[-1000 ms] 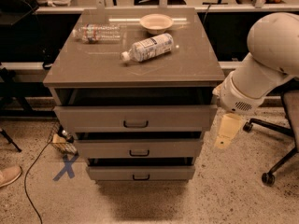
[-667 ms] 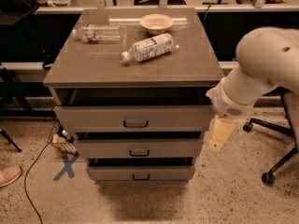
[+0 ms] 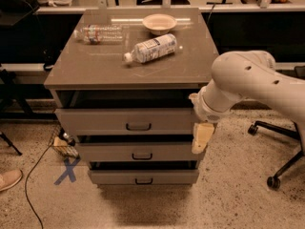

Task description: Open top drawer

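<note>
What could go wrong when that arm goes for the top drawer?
1. The gripper hangs at the right edge of the drawer fronts, well off the handle of the top drawer. It might knock that edge on its way over.
2. The middle drawer has a like handle, so it could catch the wrong one.
3. A jolt might roll the lying bottle off the cabinet top.

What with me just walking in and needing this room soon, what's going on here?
A white robot arm's pale tool hangs at the right end of the grey-taupe top drawer, well away from its small black pull handle. The drawer sits only slightly out, with a dark gap above its front. On the cabinet top lie a clear plastic bottle, a white-labelled bottle and a pale bowl.
</note>
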Motion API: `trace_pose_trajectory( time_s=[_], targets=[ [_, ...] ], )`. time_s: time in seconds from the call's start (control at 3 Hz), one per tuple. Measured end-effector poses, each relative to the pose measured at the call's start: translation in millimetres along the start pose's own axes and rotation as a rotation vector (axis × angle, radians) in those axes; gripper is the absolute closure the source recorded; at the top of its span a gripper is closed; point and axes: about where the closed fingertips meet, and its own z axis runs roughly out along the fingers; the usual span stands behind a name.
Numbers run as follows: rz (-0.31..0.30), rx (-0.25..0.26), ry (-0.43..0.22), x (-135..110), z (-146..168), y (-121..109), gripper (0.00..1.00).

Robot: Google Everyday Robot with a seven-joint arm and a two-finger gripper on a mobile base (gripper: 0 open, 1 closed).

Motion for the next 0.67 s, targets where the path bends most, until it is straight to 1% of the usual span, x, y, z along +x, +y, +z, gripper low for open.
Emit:
trace_pose_trajectory(
  time_s=[0.33,0.67],
  targets=[
    [-0.015,-0.019,-0.021,-8,43,-23,0.00],
    [-0.012,-0.037,-0.026,-11,67,-35,0.00]
  ],
)
